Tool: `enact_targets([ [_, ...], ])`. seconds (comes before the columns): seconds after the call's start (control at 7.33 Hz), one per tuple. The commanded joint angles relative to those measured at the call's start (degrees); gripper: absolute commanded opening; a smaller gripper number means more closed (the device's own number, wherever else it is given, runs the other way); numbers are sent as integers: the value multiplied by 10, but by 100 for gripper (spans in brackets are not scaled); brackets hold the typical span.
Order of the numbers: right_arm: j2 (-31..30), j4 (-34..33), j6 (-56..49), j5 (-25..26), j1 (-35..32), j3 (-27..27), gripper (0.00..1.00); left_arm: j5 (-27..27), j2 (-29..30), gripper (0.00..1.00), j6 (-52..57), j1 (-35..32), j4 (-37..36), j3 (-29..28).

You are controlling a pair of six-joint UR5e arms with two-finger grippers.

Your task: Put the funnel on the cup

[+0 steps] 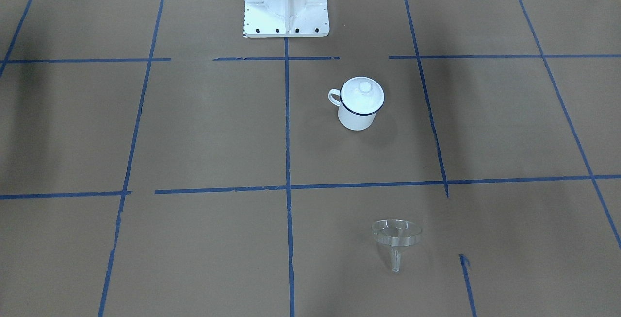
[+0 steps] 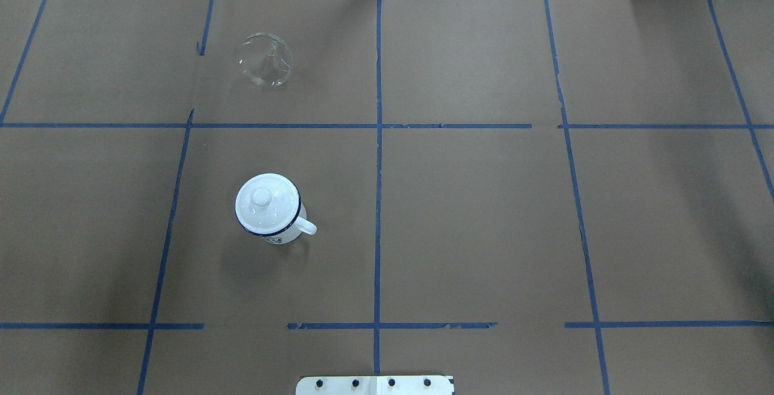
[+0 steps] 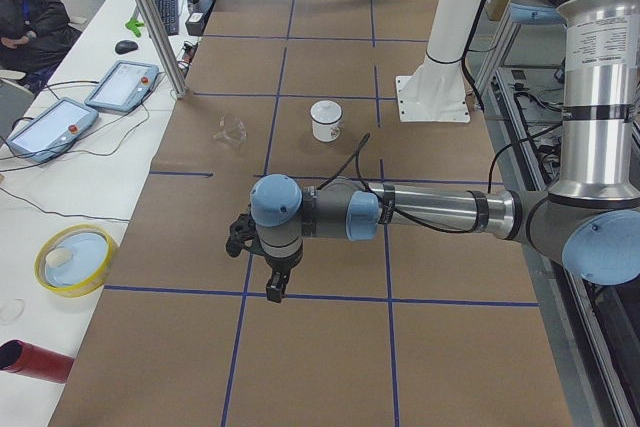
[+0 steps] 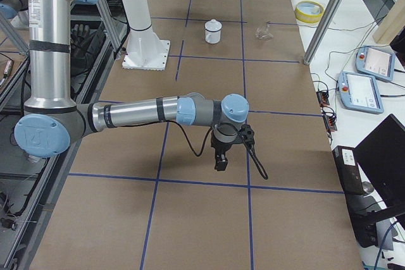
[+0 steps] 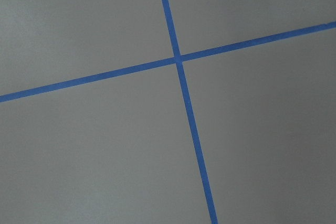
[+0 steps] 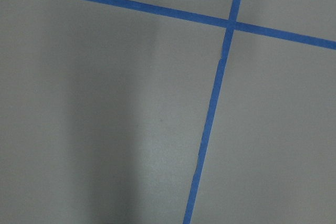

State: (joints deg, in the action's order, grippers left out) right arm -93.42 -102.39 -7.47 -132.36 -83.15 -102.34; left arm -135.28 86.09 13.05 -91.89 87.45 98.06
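Brown paper (image 1: 194,127) taped with a blue grid (image 1: 287,127) covered the tabletop, and nothing of the task had been done on it. The clear funnel (image 1: 396,233) lay tilted on its rim and spout near the operators' edge, on the robot's left half. It was well apart from the white enamel mug (image 1: 358,113), which stood upright about midway between that edge and the robot's edge, in the same half. The mug's knobbed lid (image 1: 362,92) sat on its blue rim, so the mouth was covered. I judged that everything was left to do: the reach, the pick, the carry and the seating, with the lid likely to need dealing with first.

Neither arm was near either thing. The left gripper (image 3: 274,285) hung over bare paper towards the table's left end, and the right gripper (image 4: 220,161) hung likewise towards the right end. Both showed only in the side views, where I could not tell whether the fingers stood apart or together. Neither seemed to carry anything.

The front-facing and overhead views showed the mug and funnel sharply but no arm at all, only the white base (image 1: 286,6) at the robot's edge. The overhead view showed the handle turned towards the table's centre line and a small dark print low on the mug's wall. The side views alone placed the arms, with the mug and funnel tiny and far off. Each wrist camera caught nothing but paper and a tape crossing.
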Motion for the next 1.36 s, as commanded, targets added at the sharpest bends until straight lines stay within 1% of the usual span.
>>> enact_targets([
  [0.0, 0, 0, 0, 0, 0, -1, 100, 0, -2, 100, 3, -1, 0, 2],
  [0.27, 0, 0, 0, 0, 0, -1, 100, 11, -6, 100, 2, -3, 0, 15],
  [0.41, 0, 0, 0, 0, 0, -1, 100, 72, 1, 100, 1, -2, 0, 24],
  [0.55, 0, 0, 0, 0, 0, 0, 100, 103, 6, 100, -1, -2, 2, 43],
  [0.68, 0, 0, 0, 0, 0, -1, 100, 106, 15, 100, -1, -2, 3, 63],
  [0.82, 0, 0, 0, 0, 0, -1, 100, 107, 32, 100, -2, -2, 29, 70],
  [0.95, 1, 0, 0, 0, 0, -1, 100, 108, 65, 100, -1, -2, 95, 60],
  [1.09, 1, 0, 0, 0, 0, -1, 100, 103, 93, 100, -17, -2, 130, 46],
  [1.23, 0, 0, 0, 0, 0, -1, 100, 74, 91, 100, -130, -2, 138, 74],
])
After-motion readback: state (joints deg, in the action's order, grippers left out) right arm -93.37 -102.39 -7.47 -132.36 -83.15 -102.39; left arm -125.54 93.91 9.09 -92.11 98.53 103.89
